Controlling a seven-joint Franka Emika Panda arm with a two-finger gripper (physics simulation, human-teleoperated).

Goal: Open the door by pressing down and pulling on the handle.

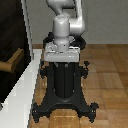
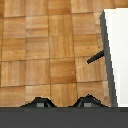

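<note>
Hand [image 1: 61,52] apart from one door [image 1: 11,50], one handle [image 1: 11,62].

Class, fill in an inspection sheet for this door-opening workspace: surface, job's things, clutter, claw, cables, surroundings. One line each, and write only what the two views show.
Surface: wood parquet floor, bare where visible.
Job's things: dark door in a white frame at the exterior view's left; tan handle sticks out of it, untouched.
Clutter: nothing seen.
Claw: fingertips show only at the wrist view's edge, apart from the handle; open or shut cannot be told.
Cables: nothing seen.
Surroundings: black pedestal carrying the arm; plain pale wall behind.
</note>
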